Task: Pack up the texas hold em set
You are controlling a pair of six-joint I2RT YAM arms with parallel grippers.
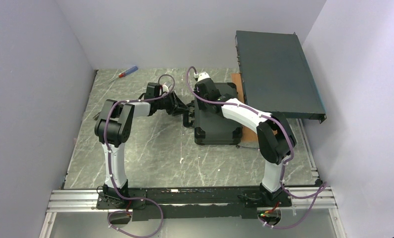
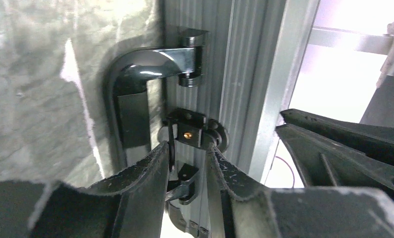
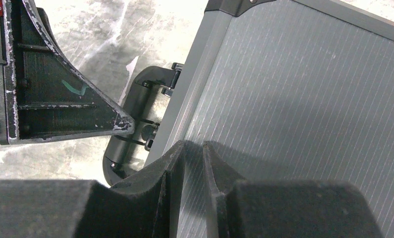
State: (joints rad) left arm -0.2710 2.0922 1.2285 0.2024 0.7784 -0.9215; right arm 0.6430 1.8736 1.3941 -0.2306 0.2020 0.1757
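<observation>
The texas hold em set's dark grey case (image 1: 217, 126) lies shut in the middle of the table, so its contents are hidden. My left gripper (image 1: 189, 113) is at the case's left side. In the left wrist view its fingers (image 2: 187, 148) stand apart on either side of the black latch (image 2: 192, 131), between the two ends of the black handle (image 2: 133, 99). My right gripper (image 1: 208, 99) is over the lid. In the right wrist view its tips (image 3: 194, 145) are narrowly parted against the ribbed lid (image 3: 294, 89), with nothing between them. The handle (image 3: 135, 99) shows at the lid's edge.
A large flat dark rack box (image 1: 279, 72) sits at the back right, partly on a brown board (image 1: 237, 82). A red-and-blue screwdriver (image 1: 127, 72) lies at the back left. Grey walls close in three sides.
</observation>
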